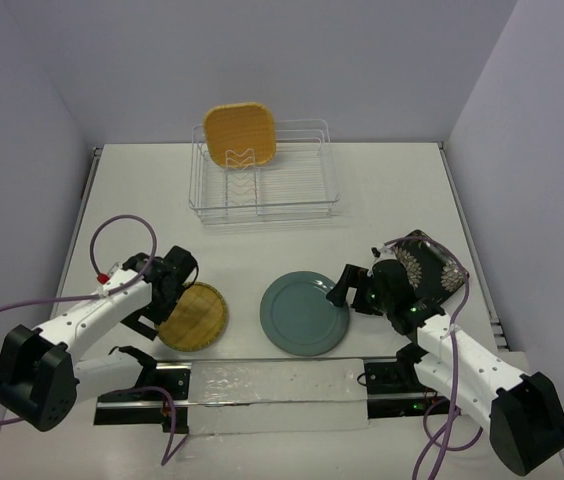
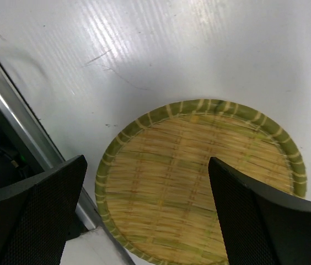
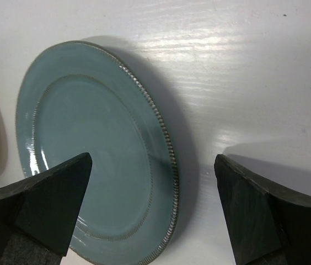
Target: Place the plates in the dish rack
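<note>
**Yellow weave under the left jaws, teal glaze under the right**

Far left, the left gripper [image 1: 165,297] hangs over the near-left rim of the small yellow plate [image 1: 194,316]. Its jaws are spread as wide as they go and hold nothing. The plate lies flat on the table [image 1: 382,190] and is round, so it has no long axis and only its rim offers a pinch. This arm is clearly the nearer one to it.

The left wrist view adds the plate's woven grid and green-striped edge. One finger [image 2: 45,210] stands outside the rim and the other over the weave.

Farther back, near the middle, the dish rack [image 1: 302,195] sits at the table's far side, well apart from both arms. The orange-tan plate [image 1: 240,133] stands upright in it. Only the top view shows this.

To the right lies the teal plate [image 1: 304,313], also flat. The right gripper [image 1: 347,292] is at its right edge, likewise wide open and empty.

The right wrist view shows the beaded rim [image 3: 169,165] lying between the two fingers. This looks well placed for an edge grasp.

Farthest right, the dark floral plate [image 1: 434,262] lies partly under the right arm and appears in neither wrist view.
</note>
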